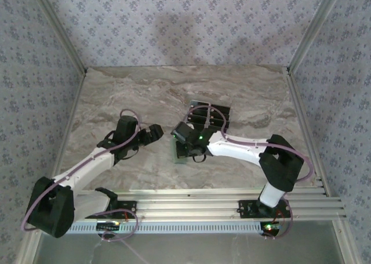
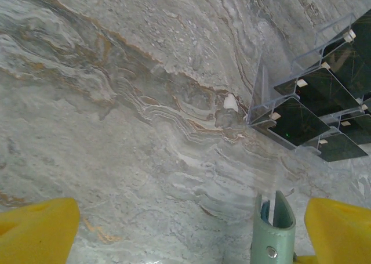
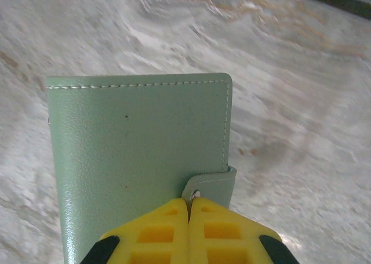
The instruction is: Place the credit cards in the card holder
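**Near centre, your right gripper (image 3: 189, 209) pinches a clasp tab (image 3: 213, 184)**

Toward the middle of the grey marble-patterned table (image 1: 116, 96), your right gripper's yellow jaws are pressed together on the tab of the small pale-green, squarish, soft wallet (image 3: 139, 154). Your left gripper (image 2: 188, 223) sits just left of it, jaws spread wide, holding nothing. Thin black rectangular cards (image 2: 316, 101) sit in a clear plastic rack (image 2: 259, 96) just beyond the wallet, toward the far edge.
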Robot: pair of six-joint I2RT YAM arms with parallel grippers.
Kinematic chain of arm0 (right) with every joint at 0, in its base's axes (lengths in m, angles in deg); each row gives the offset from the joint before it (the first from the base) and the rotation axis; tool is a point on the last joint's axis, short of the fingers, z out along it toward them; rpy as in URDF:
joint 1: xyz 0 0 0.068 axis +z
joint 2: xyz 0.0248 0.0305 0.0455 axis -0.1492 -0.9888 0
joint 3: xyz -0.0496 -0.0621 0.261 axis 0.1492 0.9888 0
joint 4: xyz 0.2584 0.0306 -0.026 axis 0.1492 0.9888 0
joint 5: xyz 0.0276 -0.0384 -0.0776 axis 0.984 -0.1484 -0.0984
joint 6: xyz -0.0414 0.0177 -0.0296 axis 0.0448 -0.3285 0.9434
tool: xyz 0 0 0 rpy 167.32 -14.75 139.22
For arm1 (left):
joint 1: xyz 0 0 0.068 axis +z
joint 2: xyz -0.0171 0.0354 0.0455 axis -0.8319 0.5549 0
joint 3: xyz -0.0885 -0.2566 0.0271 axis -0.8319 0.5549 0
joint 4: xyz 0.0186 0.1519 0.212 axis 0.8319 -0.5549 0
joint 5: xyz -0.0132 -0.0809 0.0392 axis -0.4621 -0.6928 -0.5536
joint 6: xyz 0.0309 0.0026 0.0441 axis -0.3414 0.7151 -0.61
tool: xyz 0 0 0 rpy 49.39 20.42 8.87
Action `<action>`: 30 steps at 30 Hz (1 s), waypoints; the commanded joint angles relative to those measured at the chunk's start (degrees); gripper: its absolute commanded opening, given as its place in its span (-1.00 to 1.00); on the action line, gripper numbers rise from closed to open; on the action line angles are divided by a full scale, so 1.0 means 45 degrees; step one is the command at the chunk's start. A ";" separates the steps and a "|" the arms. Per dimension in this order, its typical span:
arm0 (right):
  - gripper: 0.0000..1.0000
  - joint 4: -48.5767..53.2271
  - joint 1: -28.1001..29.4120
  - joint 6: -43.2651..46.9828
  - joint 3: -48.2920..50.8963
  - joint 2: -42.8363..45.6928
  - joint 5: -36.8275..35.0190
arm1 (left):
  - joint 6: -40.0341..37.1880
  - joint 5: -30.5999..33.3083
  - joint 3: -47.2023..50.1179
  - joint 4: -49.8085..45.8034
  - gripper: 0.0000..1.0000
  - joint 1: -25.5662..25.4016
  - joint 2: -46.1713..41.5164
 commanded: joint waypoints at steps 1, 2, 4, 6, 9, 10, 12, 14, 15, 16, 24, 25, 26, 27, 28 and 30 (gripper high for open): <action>-1.00 -0.0167 -0.0101 -0.0047 -0.0635 -0.0421 0.0297 | 0.0283 -0.0323 0.0163 0.0955 0.99 -0.0299 0.0340; -1.00 -0.0191 -0.0148 -0.0034 -0.0645 -0.0519 0.0356 | 0.0310 -0.0340 0.0156 0.1106 0.98 -0.0411 0.0479; -1.00 -0.0265 -0.0196 -0.0030 -0.1158 -0.0639 0.0433 | 0.0305 -0.0357 0.0106 0.1330 0.98 -0.0598 0.0767; -1.00 -0.0303 -0.0249 -0.0009 -0.1287 -0.0735 0.0501 | 0.0319 -0.0361 0.0021 0.1520 0.97 -0.0763 0.1007; -1.00 -0.0338 -0.0291 -0.0014 -0.1421 -0.0821 0.0560 | 0.0301 -0.0360 -0.0098 0.1659 0.95 -0.0953 0.1359; -1.00 -0.0367 -0.0312 -0.0009 -0.1445 -0.0814 0.0566 | 0.0310 -0.0363 -0.0146 0.1669 0.94 -0.0989 0.1476; -1.00 -0.0397 -0.0340 -0.0034 -0.1445 -0.0795 0.0593 | 0.0304 -0.0351 -0.0188 0.1753 0.91 -0.1030 0.1654; -1.00 -0.0444 -0.0360 -0.0036 -0.1442 -0.0795 0.0657 | 0.0323 -0.0351 -0.0188 0.1875 0.86 -0.1085 0.1831; -1.00 -0.0468 -0.0373 -0.0039 -0.1455 -0.0804 0.0677 | 0.0353 -0.0382 -0.0203 0.1946 0.81 -0.1100 0.1897; -1.00 -0.0466 -0.0381 -0.0032 -0.1465 -0.0800 0.0688 | 0.0376 -0.0390 -0.0207 0.2033 0.76 -0.1106 0.1986; -1.00 -0.0626 -0.0378 -0.0037 -0.1389 -0.0949 0.0850 | 0.0515 -0.0498 -0.0688 0.2543 0.31 -0.1346 0.2728; -1.00 -0.0644 -0.0373 -0.0031 -0.1384 -0.0979 0.0846 | 0.0516 -0.0509 -0.0758 0.2592 0.25 -0.1379 0.2824; -1.00 -0.0665 -0.0369 -0.0047 -0.1368 -0.0988 0.0847 | 0.0533 -0.0526 -0.0821 0.2635 0.19 -0.1434 0.2904; -1.00 -0.0683 -0.0375 -0.0031 -0.1366 -0.0988 0.0846 | 0.0553 -0.0536 -0.0852 0.2683 0.10 -0.1491 0.2981; -1.00 -0.0683 -0.0372 -0.0047 -0.1345 -0.0994 0.0831 | 0.0555 -0.0562 -0.0876 0.2713 0.02 -0.1522 0.3046; -1.00 -0.0675 -0.0374 -0.0068 -0.1329 -0.1000 0.0787 | 0.0583 -0.0563 -0.0907 0.2778 -0.18 -0.1620 0.3116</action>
